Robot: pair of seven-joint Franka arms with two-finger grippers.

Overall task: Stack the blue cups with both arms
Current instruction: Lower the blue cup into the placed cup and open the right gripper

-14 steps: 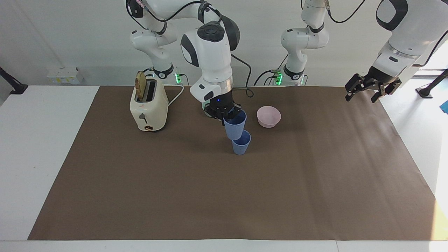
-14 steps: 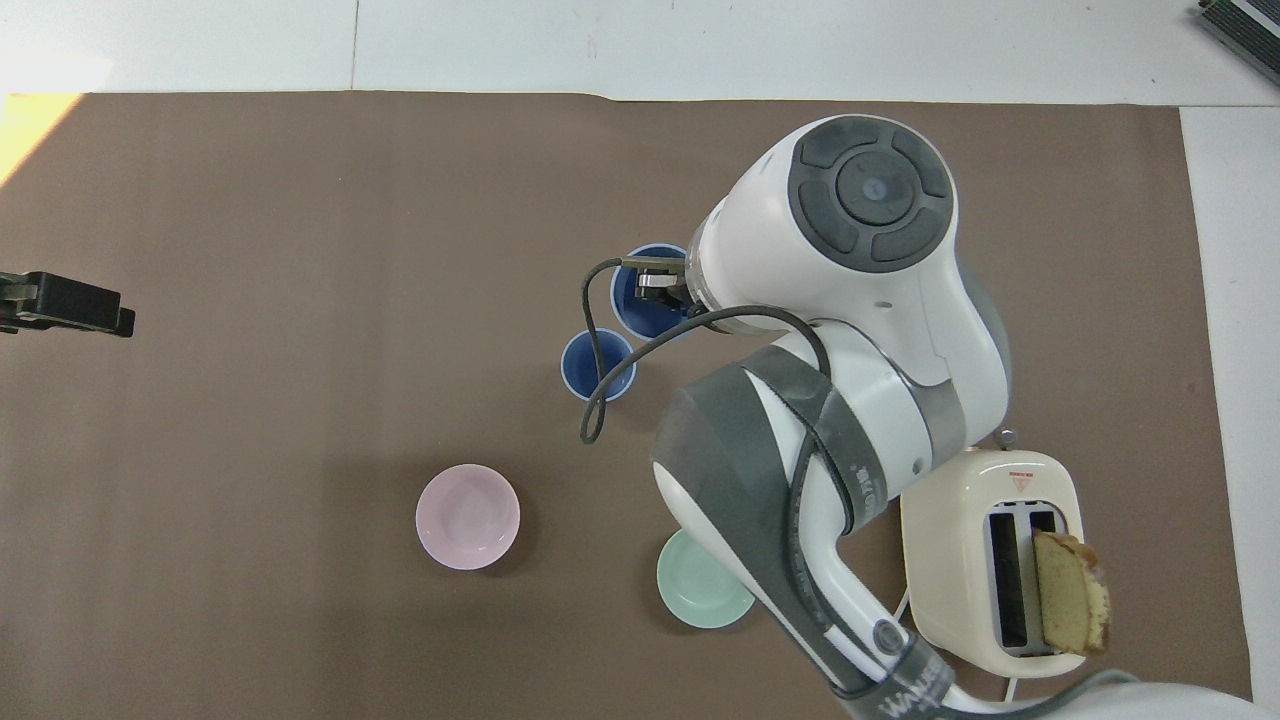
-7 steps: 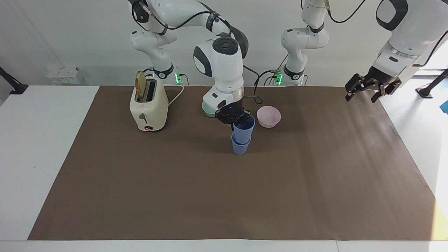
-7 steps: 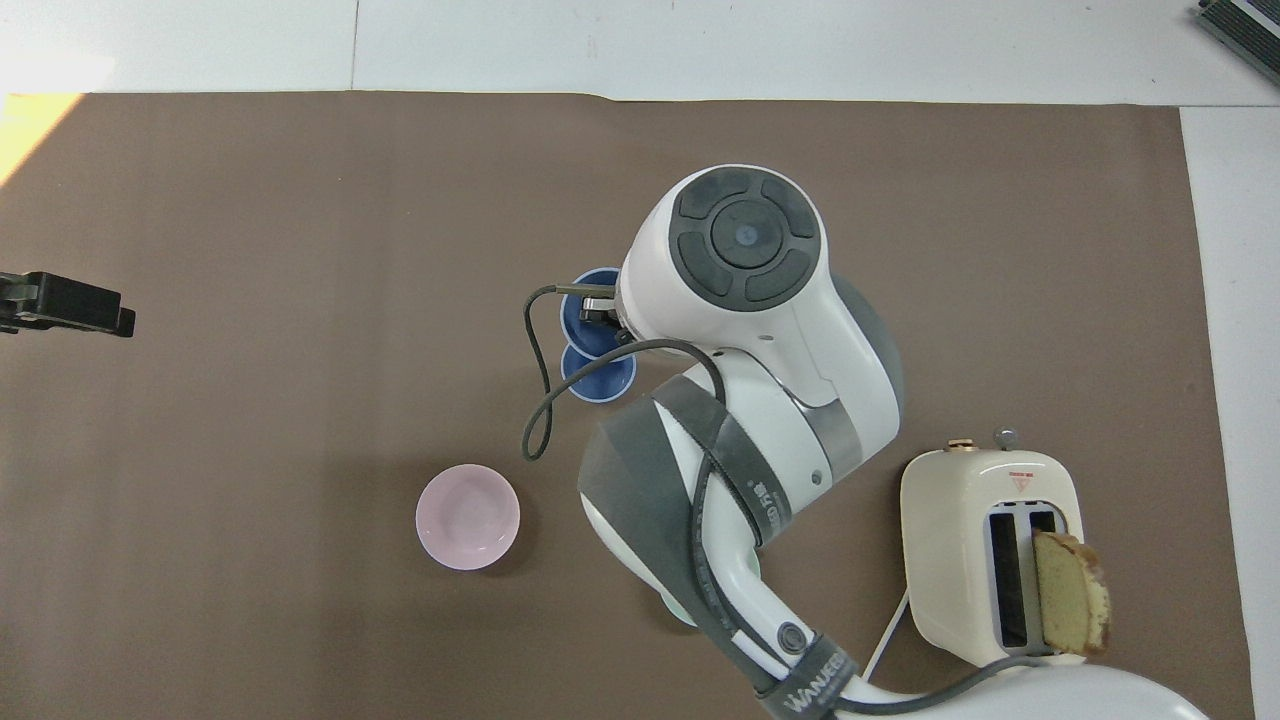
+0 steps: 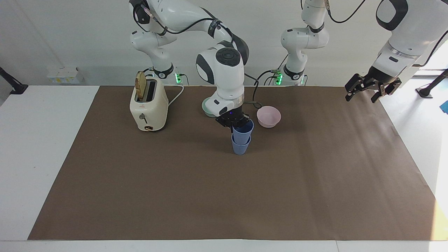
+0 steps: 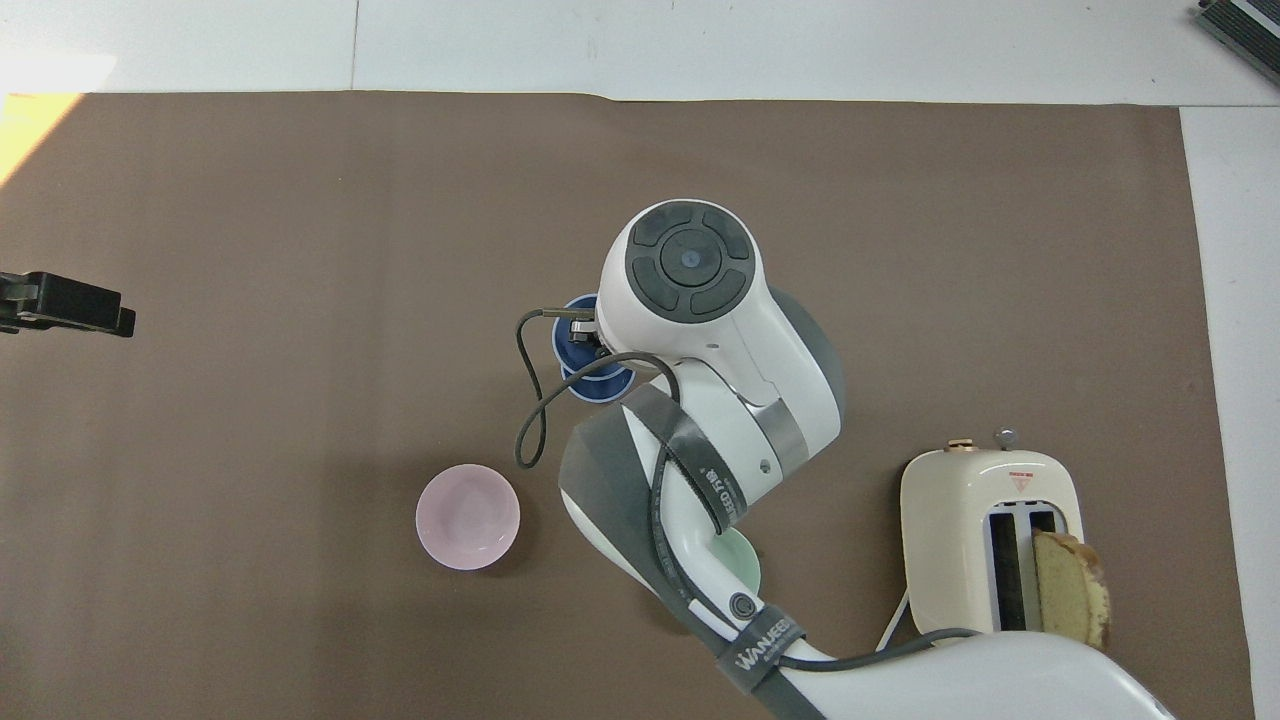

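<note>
Two blue cups are in the middle of the brown mat. One blue cup (image 5: pixel 240 147) stands on the mat. The other blue cup (image 5: pixel 243 130) sits partly nested in it, tilted a little. My right gripper (image 5: pixel 238 122) is shut on the upper cup's rim, with one finger inside it. In the overhead view the right arm covers part of the cups; the upper cup (image 6: pixel 574 351) and the right gripper (image 6: pixel 580 328) show at its edge. My left gripper (image 5: pixel 371 89) is open and empty, waiting raised over the mat's edge at the left arm's end (image 6: pixel 62 305).
A cream toaster (image 5: pixel 148 105) with a bread slice (image 5: pixel 140 85) stands toward the right arm's end. A pale pink bowl (image 5: pixel 268 116) lies beside the cups, nearer to the robots. A teal-green bowl (image 5: pixel 207 109) lies partly hidden by the right arm.
My right gripper carried its blue cup sideways over the standing cup and lowered it into it. The left arm has not moved.
</note>
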